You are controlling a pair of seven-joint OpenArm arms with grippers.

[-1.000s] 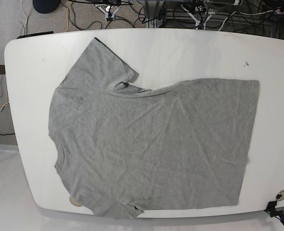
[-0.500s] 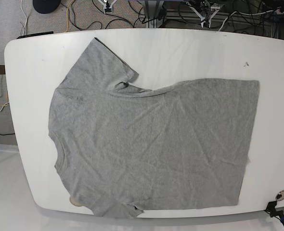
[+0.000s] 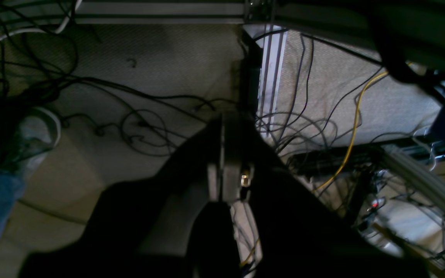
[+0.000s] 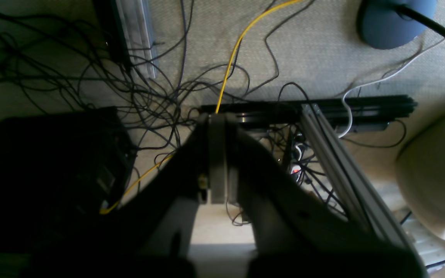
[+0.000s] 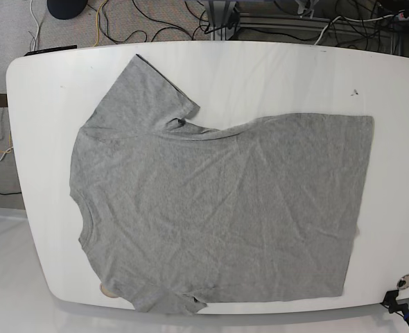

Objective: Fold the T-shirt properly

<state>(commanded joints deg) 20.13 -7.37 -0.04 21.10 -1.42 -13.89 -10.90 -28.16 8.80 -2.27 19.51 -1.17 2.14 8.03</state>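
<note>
The T-shirt [image 5: 218,208] is heather grey and lies flat on the white table [image 5: 274,69], lightly wrinkled. Its neckline is at the left, one sleeve [image 5: 138,94] points to the far left, and the hem runs down the right side. The other sleeve sits bunched at the near edge [image 5: 184,302]. Only the tip of one gripper shows in the base view. In the left wrist view my left gripper [image 3: 226,123] hangs over the floor, fingers pressed together with nothing between them. My right gripper [image 4: 216,119] is likewise shut and empty above cables. Neither wrist view shows the shirt.
Tangled cables [image 4: 160,88] and a yellow cable [image 3: 352,127] cover the carpet behind the table. Aluminium frame rails [image 4: 334,154] stand there too. A dark blue round base [image 4: 392,19] rests on the floor. A small black clamp [image 5: 393,302] sits at the table's near right corner.
The pale arm parts seen at the top edge of the base view have slid back, one out of sight and the other still partly showing. The shirt has not moved.
</note>
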